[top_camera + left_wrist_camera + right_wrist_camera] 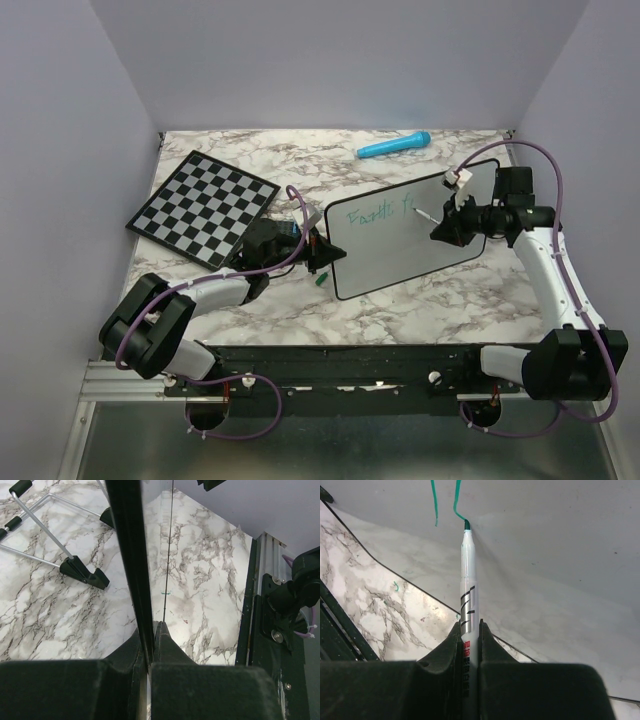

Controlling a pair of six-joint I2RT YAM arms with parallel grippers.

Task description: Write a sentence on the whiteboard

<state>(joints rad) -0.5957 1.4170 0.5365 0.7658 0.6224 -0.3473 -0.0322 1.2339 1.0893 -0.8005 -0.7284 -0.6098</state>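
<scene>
Blue cylinder (394,146) behind whiteboard (400,250) | chessboard (203,208) at left | left claw (152,630) grips whiteboard | right claw (468,627) grips marker (468,570)

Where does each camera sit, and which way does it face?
Top: above and behind the arms, looking down on the table and whiteboard; both arms show.
Left wrist: on that wrist, looks along the left gripper, shut on the whiteboard's frame.
Right wrist: on that wrist, looks along the right gripper, shut on a marker touching the whiteboard.
Shared: all see the whiteboard.
</scene>
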